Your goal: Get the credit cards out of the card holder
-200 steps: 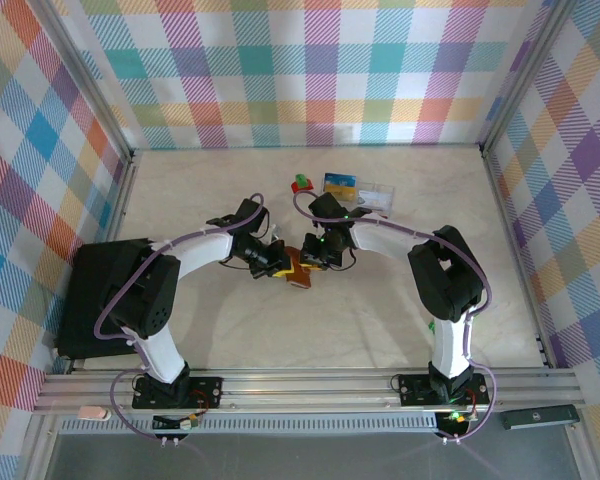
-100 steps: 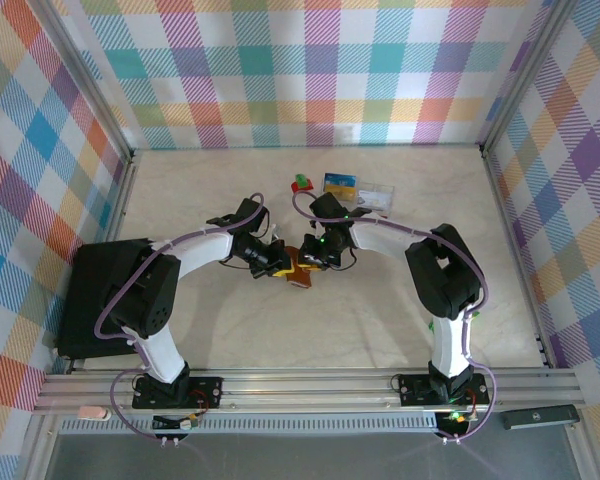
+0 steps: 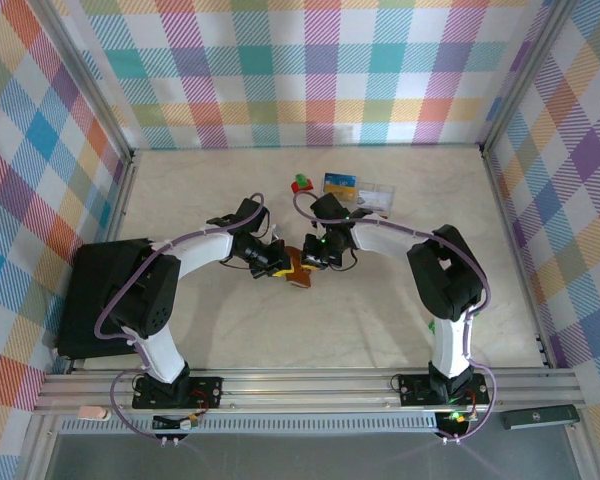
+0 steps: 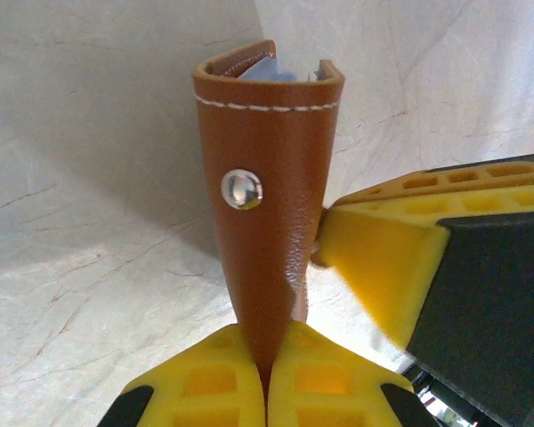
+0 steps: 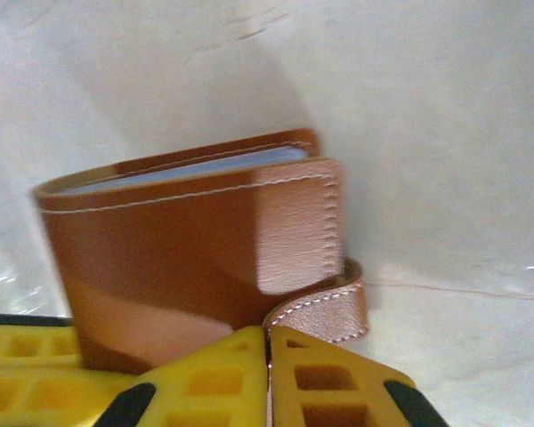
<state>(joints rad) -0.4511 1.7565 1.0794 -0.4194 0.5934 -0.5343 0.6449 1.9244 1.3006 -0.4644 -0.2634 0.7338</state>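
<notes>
Sitting between the two claws, the card holder (image 3: 298, 268) is near the middle of the bench (image 3: 210, 190), a little toward the arms. It is reddish-brown leather with a pale stitch line along the edge. In the left wrist view, the card holder (image 4: 267, 222) is folded shut and seen from its narrow side, with a round metal snap button (image 4: 241, 189) on the outer face. A bluish-grey lining (image 4: 271, 69) shows at its far end between the two brown covers. In the right wrist view, the card holder (image 5: 187, 258) shows its broad side, with the same bluish-grey layer between the covers. A short strap (image 5: 325, 307) curls from the front cover down toward the fingers. Whether cards sit inside I cannot tell.

The left claw (image 4: 265, 356) is closed narrow, and its two yellow fingers pinch the near edge of the leather. The right claw (image 5: 269, 356) is also closed narrow, and the end of the strap goes into the thin gap between its fingers. In the top view, the left claw (image 3: 277, 262) and the right claw (image 3: 315, 258) meet at the card holder from opposite sides.

Farther back on the bench, well apart from the claws, lie a small red and green piece (image 3: 300, 184), a blue-and-yellow card (image 3: 340, 182) and a clear plastic box (image 3: 375, 195). Plaid walls (image 3: 310, 70) stand around the bench.
</notes>
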